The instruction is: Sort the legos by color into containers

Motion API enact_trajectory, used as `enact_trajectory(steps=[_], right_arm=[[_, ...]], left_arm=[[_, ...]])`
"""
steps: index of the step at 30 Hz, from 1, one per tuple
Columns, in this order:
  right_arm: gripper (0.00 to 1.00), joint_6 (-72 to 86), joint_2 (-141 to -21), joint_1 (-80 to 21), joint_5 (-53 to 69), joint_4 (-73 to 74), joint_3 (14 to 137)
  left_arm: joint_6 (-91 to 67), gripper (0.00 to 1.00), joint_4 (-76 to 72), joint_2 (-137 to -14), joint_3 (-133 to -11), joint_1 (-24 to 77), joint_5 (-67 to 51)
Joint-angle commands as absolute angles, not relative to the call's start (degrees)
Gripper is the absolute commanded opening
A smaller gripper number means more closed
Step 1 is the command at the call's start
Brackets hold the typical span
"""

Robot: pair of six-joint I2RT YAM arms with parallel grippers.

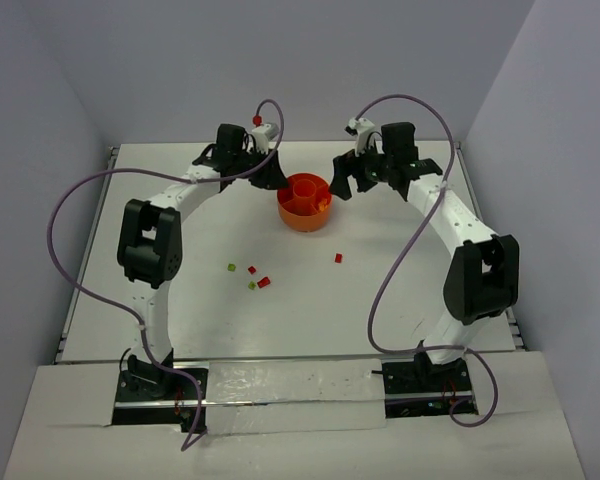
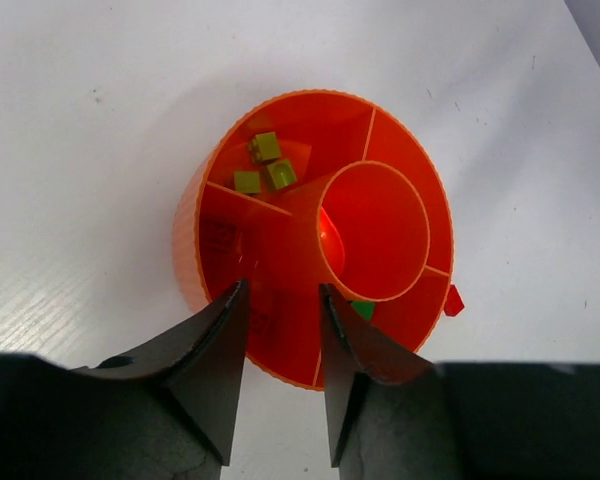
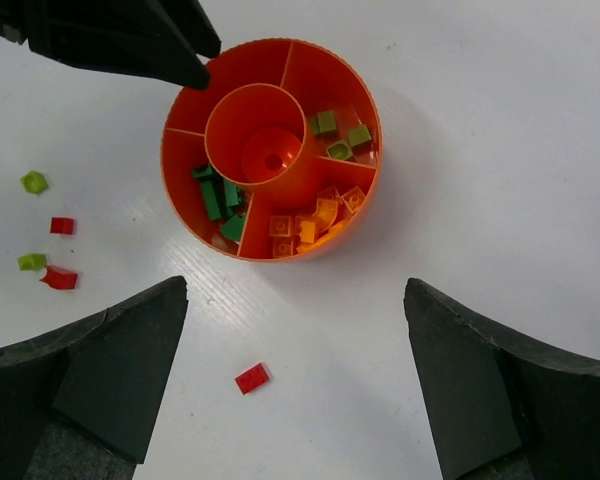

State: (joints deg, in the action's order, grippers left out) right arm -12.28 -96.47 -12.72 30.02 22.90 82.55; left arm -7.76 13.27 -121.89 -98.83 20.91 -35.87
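white table [image 1: 300, 320] | orange bowl [image 1: 302, 222] | five loose red and green legos [image 1: 263, 282]

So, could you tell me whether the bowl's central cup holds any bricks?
No, the central cup shows only its bare orange floor.

Bowl [image 1: 304, 202] stands toward the far edge of the worktop [image 1: 400, 320], about mid-width.
- Left side: left gripper [image 2: 283, 300] hangs over the bowl's rim, jaws a narrow gap apart. Blocked.
- Right side: right gripper [image 3: 295, 288] is near the bowl, jaws spread wide. Blocked.
- Near side of bowl: bare worktop up to the rim, open from above.

Middle of the worktop:
- A loose group of red and green bricks [image 1: 252, 277] lies left of centre.
- A single red brick [image 1: 338, 258] lies right of centre.
- A clear lane runs between them.

Cables:
- Right cable [image 1: 390, 275] sags across the right part of the worktop.
- Left cable [image 1: 55, 225] loops out past the left edge.
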Motion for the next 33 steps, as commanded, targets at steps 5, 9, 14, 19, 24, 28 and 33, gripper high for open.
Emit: enact_trajectory(steps=[5, 9, 14, 19, 24, 28, 33], right_arm=[[0.91, -15.47, -90.88, -15.04, 31.73, 21.36, 78.22], [0.82, -20.49, -90.22, -20.11, 30.49, 23.14, 77.17], [0.72, -29.82, -92.39, -32.53, 30.33, 27.09, 76.83], [0.63, -31.74, -99.3, -41.29, 28.85, 27.52, 81.08], [0.59, -28.42, -107.02, -47.25, 26.02, 26.69, 85.13], [0.59, -23.62, -114.92, -49.66, 24.43, 27.89, 89.63], [0.57, -19.46, -120.23, -50.19, 23.55, 28.62, 94.71]], left_arm=[[-6.96, 0.46, 16.34, -120.85, -109.51, 20.65, -35.87], [-10.63, 0.46, 16.52, -116.94, -111.79, 17.45, -38.93], [-10.76, 0.46, 19.48, -107.58, -104.97, 11.82, -45.18], [-12.4, 0.45, 18.98, -96.47, -87.51, 4.44, -46.98], [-16.34, 0.45, 14.94, -86.99, -78.23, -4.0, -48.1], [-18.39, 0.45, 13.32, -83.56, -74.11, -8.21, -48.82], [-18.52, 0.45, 13.01, -82.65, -72.57, -9.58, -49.25]])
